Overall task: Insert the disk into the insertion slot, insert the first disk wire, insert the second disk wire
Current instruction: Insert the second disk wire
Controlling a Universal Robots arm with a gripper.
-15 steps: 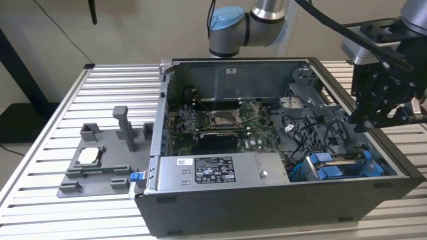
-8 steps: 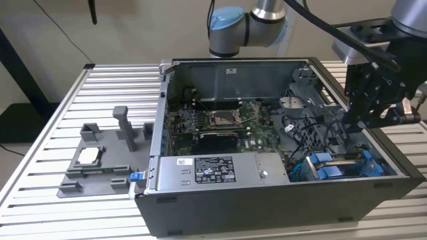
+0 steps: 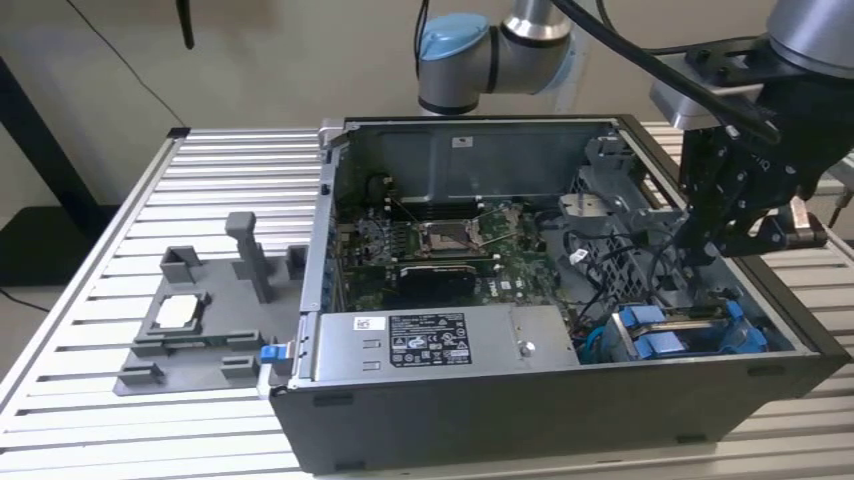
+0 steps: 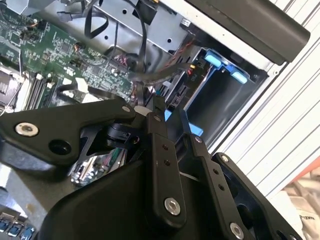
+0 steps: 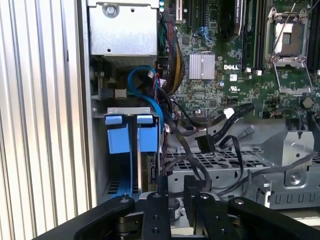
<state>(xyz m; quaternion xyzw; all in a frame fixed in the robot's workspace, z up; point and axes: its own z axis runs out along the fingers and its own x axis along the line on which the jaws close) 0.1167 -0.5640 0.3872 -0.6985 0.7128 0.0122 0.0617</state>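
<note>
A robotics lab bench: an open computer case (image 3: 561, 420) sits on a slotted aluminium surface (image 3: 214, 170), beside a grey parts fixture (image 3: 200, 350), under an industrial robot arm (image 3: 494, 55).

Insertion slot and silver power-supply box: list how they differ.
The insertion slot is dark grey with bright blue plastic parts; the power-supply box is silver with a printed label. The slot sits at the exterior view's right; the box lies to its left. Both sit inside the open case.
</note>
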